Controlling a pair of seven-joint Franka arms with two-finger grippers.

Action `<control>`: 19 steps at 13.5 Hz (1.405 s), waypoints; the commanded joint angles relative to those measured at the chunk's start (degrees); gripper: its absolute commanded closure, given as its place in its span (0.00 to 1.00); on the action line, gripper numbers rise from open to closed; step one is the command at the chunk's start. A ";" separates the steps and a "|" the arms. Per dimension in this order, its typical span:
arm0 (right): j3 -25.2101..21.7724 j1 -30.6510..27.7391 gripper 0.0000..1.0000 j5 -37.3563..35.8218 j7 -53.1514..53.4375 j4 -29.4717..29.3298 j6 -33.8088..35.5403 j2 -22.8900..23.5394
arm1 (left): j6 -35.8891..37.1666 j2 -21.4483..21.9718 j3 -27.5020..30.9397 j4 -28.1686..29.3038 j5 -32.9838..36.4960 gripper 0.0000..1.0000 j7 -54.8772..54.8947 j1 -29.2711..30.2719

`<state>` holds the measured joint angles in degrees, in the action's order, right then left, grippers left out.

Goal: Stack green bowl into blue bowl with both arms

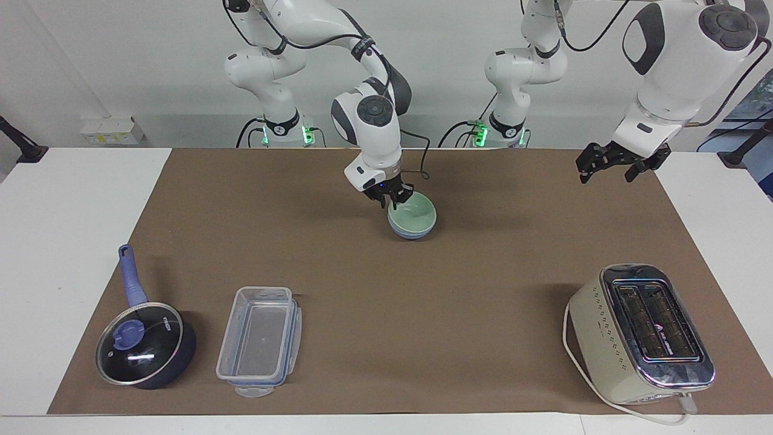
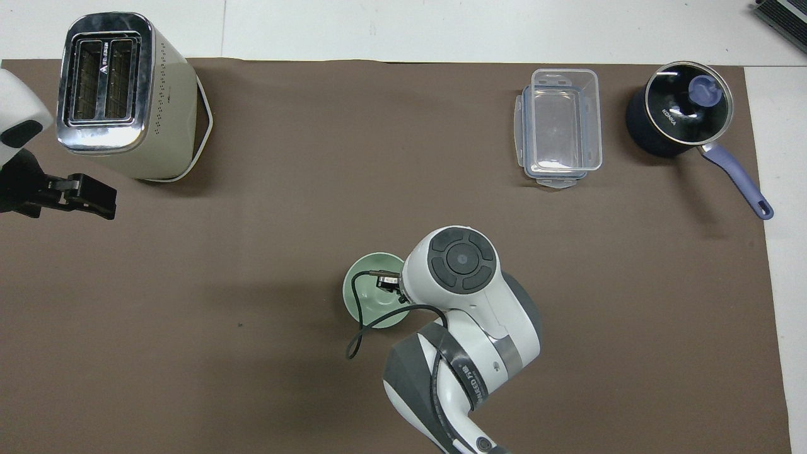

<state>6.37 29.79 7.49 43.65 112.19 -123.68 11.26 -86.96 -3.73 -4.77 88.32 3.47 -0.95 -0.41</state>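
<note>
Facing view | green bowl (image 1: 414, 215) nested in blue bowl (image 1: 410, 232), mid-mat | right gripper (image 1: 395, 199) at rim, fingers parted | left gripper (image 1: 615, 163) open, waiting | risk: fingertip snagging rim on retreat, tipping stack

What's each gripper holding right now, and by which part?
Nothing held. The right gripper is open at the rim of the green bowl, which sits in the blue bowl. The left gripper waits open, empty.
</note>
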 commanded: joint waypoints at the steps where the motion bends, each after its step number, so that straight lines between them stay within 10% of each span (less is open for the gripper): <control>1: -0.30 -1.65 0.00 0.08 0.83 -0.57 0.72 -3.43 | 0.74 0.12 0.11 -0.08 0.05 0.00 -0.10 0.06; 9: -0.66 -17.71 0.00 -7.58 -14.78 -1.44 10.47 -14.33 | 0.83 0.12 0.11 -0.08 0.05 0.00 -0.10 -0.03; 19: -0.57 -31.63 0.00 -8.46 -31.95 -26.81 28.82 -7.93 | 0.83 0.12 0.11 -0.08 0.05 0.00 -0.10 0.06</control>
<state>5.04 -0.02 0.10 14.42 93.19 -100.35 -0.65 -86.96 -3.73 -4.77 88.32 3.47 -0.95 -0.41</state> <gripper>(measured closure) 0.000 0.000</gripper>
